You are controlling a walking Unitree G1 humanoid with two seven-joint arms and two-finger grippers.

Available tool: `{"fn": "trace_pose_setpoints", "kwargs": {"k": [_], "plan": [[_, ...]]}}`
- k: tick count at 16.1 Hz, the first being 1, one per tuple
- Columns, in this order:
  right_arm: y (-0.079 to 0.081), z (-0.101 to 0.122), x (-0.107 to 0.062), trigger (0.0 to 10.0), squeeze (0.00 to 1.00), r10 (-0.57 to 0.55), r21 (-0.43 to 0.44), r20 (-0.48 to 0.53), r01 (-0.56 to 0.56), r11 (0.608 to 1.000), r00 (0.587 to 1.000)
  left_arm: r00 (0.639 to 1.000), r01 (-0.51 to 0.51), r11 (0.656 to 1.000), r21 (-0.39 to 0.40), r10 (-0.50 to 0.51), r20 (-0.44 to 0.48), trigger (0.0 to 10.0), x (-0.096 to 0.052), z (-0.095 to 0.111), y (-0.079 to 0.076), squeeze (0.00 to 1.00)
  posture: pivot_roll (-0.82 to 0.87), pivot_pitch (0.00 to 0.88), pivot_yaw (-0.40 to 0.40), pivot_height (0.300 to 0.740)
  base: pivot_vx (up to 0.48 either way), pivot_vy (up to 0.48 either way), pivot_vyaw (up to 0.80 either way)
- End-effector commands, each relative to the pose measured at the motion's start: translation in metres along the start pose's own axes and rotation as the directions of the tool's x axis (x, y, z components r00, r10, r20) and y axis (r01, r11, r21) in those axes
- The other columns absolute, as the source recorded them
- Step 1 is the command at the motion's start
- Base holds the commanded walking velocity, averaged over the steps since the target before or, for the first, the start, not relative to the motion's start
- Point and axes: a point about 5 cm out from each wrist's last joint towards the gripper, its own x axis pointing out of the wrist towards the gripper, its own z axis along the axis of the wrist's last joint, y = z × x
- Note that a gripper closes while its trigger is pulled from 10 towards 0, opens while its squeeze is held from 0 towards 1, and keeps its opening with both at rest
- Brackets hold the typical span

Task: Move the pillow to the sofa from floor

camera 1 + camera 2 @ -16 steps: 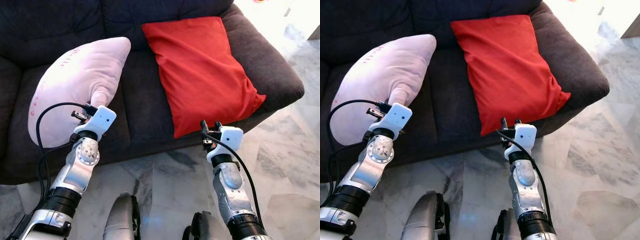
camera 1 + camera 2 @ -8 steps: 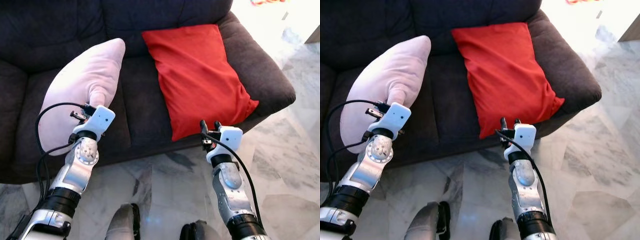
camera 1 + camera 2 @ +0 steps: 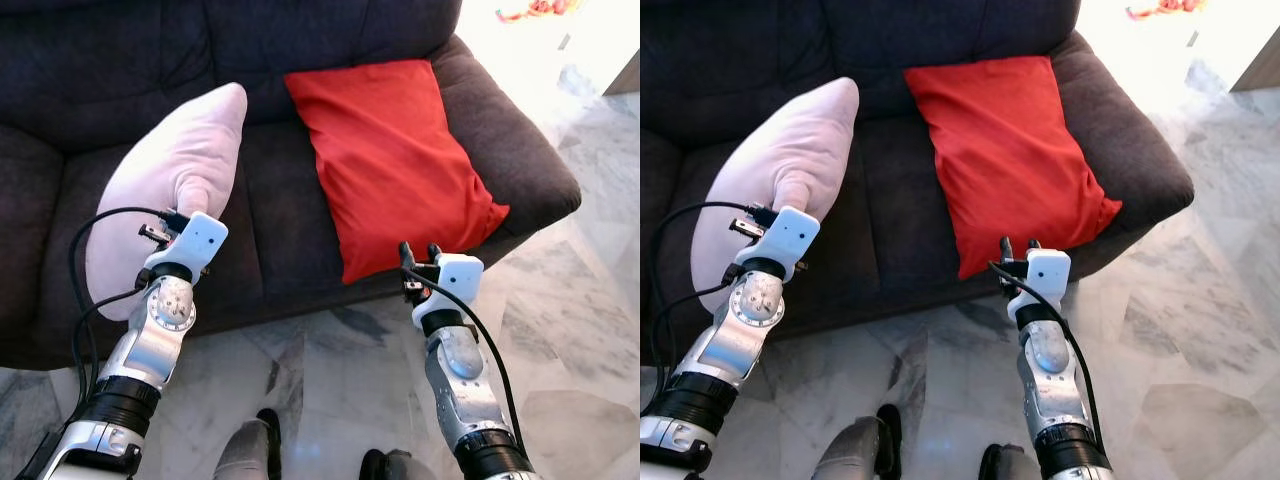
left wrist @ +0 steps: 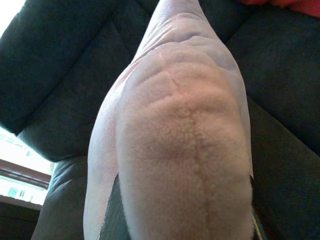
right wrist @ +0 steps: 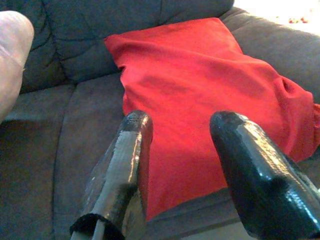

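- Your left claw (image 3: 188, 205) is clenched on the pale pink, plush, bulging pillow (image 3: 170, 180) over the dark fabric sofa (image 3: 280, 190).
- Your right claw (image 5: 182, 165) hangs released near the flat red cushion (image 3: 395, 160).

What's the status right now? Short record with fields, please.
pink pillow: held over the sofa seat, left of the red one
left pincer: shut on the pink pillow's end
right pincer: open, holding nothing, at the seat's front edge by the red pillow's lower corner
red pillow: lying on the sofa
floor: marble tiles
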Motion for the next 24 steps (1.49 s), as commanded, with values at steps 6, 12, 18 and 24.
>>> {"fn": "trace_pose_setpoints", "kwargs": {"k": [6,12,18,24], "plan": [[0.0003,-0.0058,-0.0041,10.0,0.00,0.007,0.000,-0.020,-0.007,1.000,1.000,1.000,-0.009,0.999,-0.047,0.010,0.027,10.0,-0.0009,0.0043,0.0043,0.00,0.13,0.203,-0.016,0.740,0.000,0.000,0.00],[-0.0001,-0.0079,-0.0044,10.0,0.00,-0.006,-0.001,-0.035,0.006,1.000,0.999,1.000,0.004,0.993,-0.118,-0.001,0.026,10.0,-0.0023,0.0047,0.0014,0.00,0.13,0.212,-0.014,0.740,0.000,0.000,0.00],[0.0012,-0.0067,-0.0038,10.0,0.00,0.007,-0.004,-0.026,-0.007,1.000,1.000,1.000,0.003,0.984,-0.175,-0.004,-0.002,10.0,-0.0020,0.0018,0.0008,0.00,0.14,0.209,-0.010,0.740,0.000,0.000,0.00],[0.0009,-0.0080,-0.0041,10.0,0.00,0.004,-0.002,-0.035,-0.004,1.000,0.999,1.000,-0.001,0.983,-0.184,-0.001,-0.006,10.0,-0.0013,0.0008,0.0035,0.00,0.14,0.208,-0.009,0.740,0.226,0.000,0.00]]}}
